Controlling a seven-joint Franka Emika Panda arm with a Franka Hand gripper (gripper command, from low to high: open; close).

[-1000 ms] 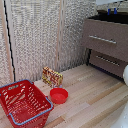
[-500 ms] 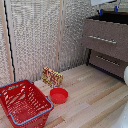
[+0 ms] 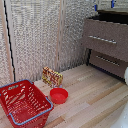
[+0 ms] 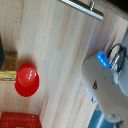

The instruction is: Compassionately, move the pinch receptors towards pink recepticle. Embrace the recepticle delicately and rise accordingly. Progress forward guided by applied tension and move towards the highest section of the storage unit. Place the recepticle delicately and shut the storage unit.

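The storage unit (image 3: 107,42) stands at the exterior view's right, a dark brown chest with silver bar handles. Its highest section (image 3: 106,37) looks pulled out a little, with a dark opening above its front. Right above it, at the frame's top edge, two dark blue fingertips (image 3: 95,7) of the pinch receptors (image 3: 104,5) stand apart, and I see nothing between them. The pink recepticle is out of view. The wrist view shows no fingers, only the floor, the red bowl, the snack packet, part of the red basket, one silver bar handle (image 4: 82,6) and the white arm's base (image 4: 107,80).
A red wire basket (image 3: 22,102) sits at the exterior view's lower left, with a flat red bowl (image 3: 58,95) and a snack packet (image 3: 52,76) beside it on the pale wooden floor. White arm parts (image 3: 125,75) cross the right edge. A pale curtain covers the back.
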